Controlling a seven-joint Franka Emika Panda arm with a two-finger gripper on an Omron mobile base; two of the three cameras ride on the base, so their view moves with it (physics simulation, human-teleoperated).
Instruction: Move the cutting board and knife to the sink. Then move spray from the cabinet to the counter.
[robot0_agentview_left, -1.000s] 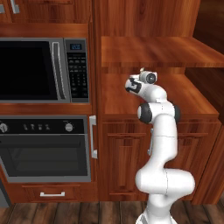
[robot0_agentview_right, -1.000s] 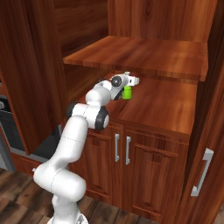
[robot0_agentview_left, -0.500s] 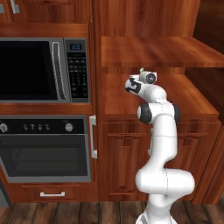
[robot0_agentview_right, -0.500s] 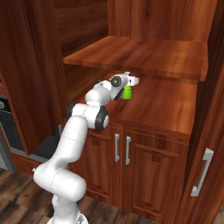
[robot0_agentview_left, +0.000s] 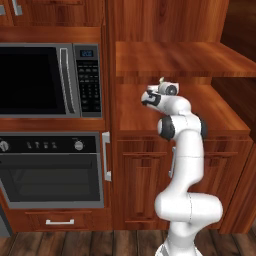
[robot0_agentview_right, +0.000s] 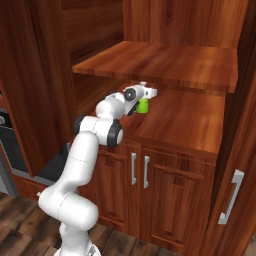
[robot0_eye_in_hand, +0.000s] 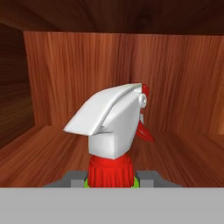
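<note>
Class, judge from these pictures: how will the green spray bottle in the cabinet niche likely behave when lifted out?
The spray bottle looks small, so probably light. Its big trigger head sits on a narrow neck, so it may tip if nudged. The end effector sits close around the neck, likely a firm hold.

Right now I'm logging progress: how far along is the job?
In hand: the gripper is closed around the small green spray bottle inside the reddish-brown wooden cabinet niche. Left: carrying it out to the counter. The board and knife step can't be judged from here.
</note>
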